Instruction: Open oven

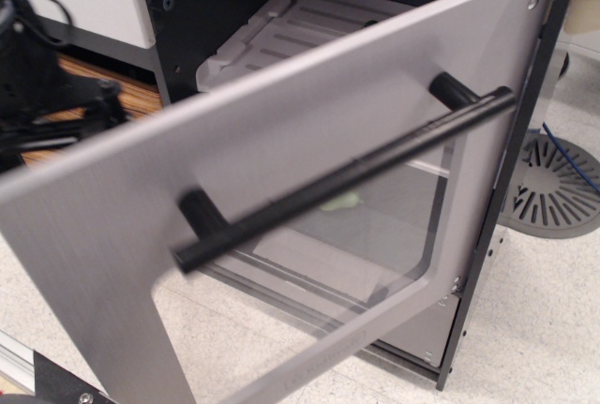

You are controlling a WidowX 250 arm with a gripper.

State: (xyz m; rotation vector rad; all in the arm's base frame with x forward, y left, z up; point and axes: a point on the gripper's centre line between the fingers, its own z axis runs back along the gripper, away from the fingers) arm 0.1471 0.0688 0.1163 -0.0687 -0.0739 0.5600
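While the oven [281, 207] door stands swung well out on its right hinges, showing the shelf [281, 34] inside, opening looks mostly done. Dark arm parts sit far left; the gripper's state cannot be told.

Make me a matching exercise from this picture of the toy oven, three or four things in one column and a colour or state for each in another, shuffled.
1. oven door
2. bar handle
3. ribbed tray
4. floor grate

A. black, runs across the door
B. grey, swung wide open
C. round, on the floor at right
D. pale, inside the cabinet up top

Pairs: 1-B, 2-A, 3-D, 4-C
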